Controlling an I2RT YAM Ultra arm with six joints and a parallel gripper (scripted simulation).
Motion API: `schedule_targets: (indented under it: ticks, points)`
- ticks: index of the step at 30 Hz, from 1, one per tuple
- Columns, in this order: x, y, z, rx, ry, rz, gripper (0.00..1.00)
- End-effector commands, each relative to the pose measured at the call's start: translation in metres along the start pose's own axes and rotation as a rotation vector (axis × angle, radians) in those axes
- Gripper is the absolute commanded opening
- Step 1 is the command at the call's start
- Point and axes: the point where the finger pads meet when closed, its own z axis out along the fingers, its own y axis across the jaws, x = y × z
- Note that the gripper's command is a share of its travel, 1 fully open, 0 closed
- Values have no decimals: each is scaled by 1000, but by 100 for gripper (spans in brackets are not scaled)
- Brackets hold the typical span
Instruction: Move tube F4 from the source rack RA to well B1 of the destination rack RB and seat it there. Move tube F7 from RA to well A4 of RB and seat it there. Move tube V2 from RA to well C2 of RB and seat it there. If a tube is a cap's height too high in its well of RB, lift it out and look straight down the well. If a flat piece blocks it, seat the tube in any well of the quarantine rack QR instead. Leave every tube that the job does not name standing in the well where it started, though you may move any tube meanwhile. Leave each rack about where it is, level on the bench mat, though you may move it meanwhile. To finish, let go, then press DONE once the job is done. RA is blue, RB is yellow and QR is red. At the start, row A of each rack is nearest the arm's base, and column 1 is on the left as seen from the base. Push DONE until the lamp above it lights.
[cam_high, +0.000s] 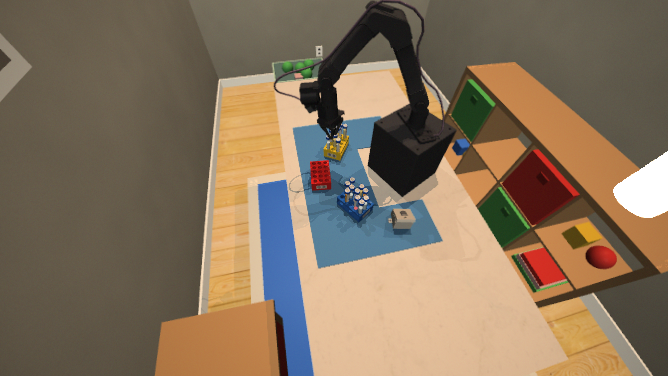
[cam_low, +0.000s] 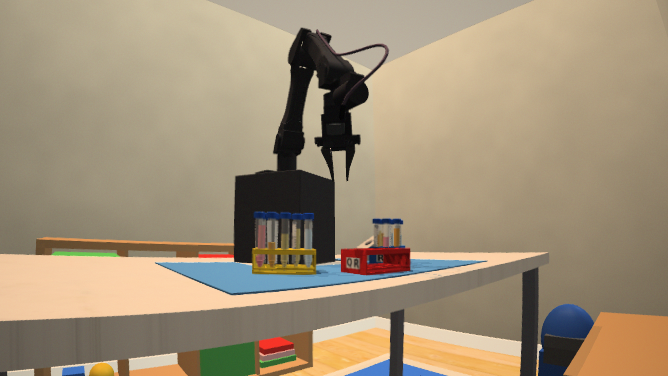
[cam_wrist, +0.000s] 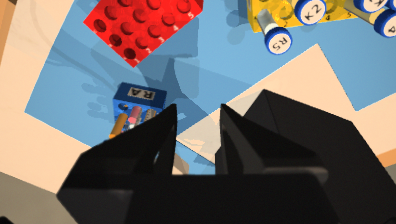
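Note:
My gripper hangs high above the blue mat. Its fingers point down, stand partly apart, and hold nothing. The yellow rack RB holds several blue-capped tubes; caps R5 and K2 show in the wrist view. The red rack QR has empty wells. The blue rack RA holds several tubes; in the exterior view the red rack hides its body.
The arm's black base block stands beside the racks. A small grey box with the DONE button sits at the mat's near right. A wooden shelf unit runs along the right of the table.

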Motion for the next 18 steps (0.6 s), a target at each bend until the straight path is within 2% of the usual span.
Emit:
schedule_targets:
  ticks: [1,4,7,9,15,18]
  points:
    - [2,7,-4,3,-65,-169,30]
    - [7,8,-3,8,-69,-202,30]
    - [21,13,-1,22,-80,-300,30]
    - [21,13,-1,32,-87,-365,30]
    - [42,17,2,62,-108,-562,30]
    - [45,18,6,78,-118,-660,30]
